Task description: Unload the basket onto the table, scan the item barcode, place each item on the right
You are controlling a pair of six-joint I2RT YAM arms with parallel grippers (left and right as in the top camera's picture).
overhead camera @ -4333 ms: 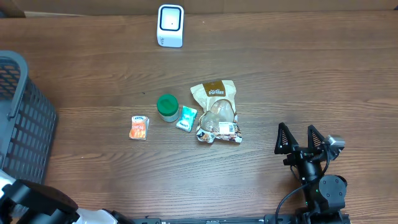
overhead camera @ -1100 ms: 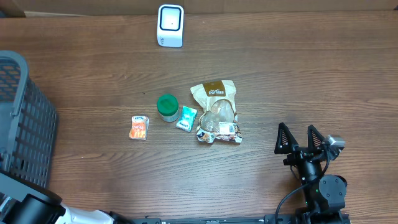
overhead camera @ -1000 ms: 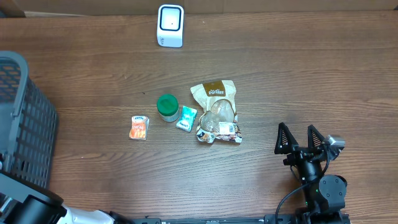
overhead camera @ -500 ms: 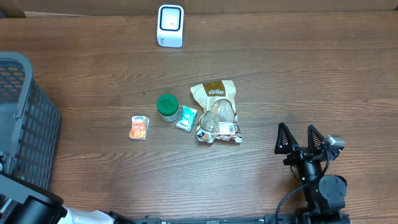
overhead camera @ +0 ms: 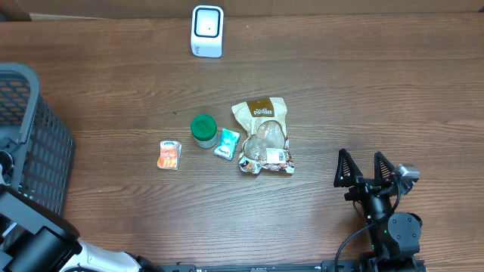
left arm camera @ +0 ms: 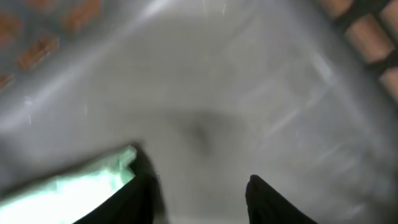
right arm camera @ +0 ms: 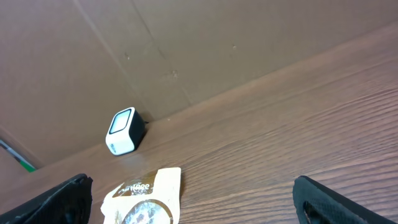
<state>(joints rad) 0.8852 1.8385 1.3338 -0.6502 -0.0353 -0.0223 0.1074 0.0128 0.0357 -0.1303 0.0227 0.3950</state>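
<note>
the right arm [overhead camera: 391,224] sits at the near right of the dark wooden table [overhead camera: 363,83]. its jaws are spread wide and hold nothing, with the tips pointing up the table.

the goods lie in a loose row at mid-table. a crumpled tan snack bag with a clear window [overhead camera: 263,136] is the closest to the right jaws, off to their left and a little beyond them, near but apart. just left of the bag lies a small teal packet [overhead camera: 227,143]. next comes a round jar with a green lid [overhead camera: 203,130], then a small orange and white packet [overhead camera: 169,154]. the white box-shaped barcode scanner [overhead camera: 206,31] stands at the far edge, well apart from both sets of jaws.

the left arm [overhead camera: 38,243] reaches into the grey plastic mesh basket [overhead camera: 41,143] at the table's left edge. its wrist view is badly blurred. the two dark fingers [left arm camera: 266,200] stand partly apart, with only bare grey basket floor between them and nothing gripped. a pale green shape [left arm camera: 74,186] lies beside one finger, and i cannot tell what it is or whether it touches.
</note>
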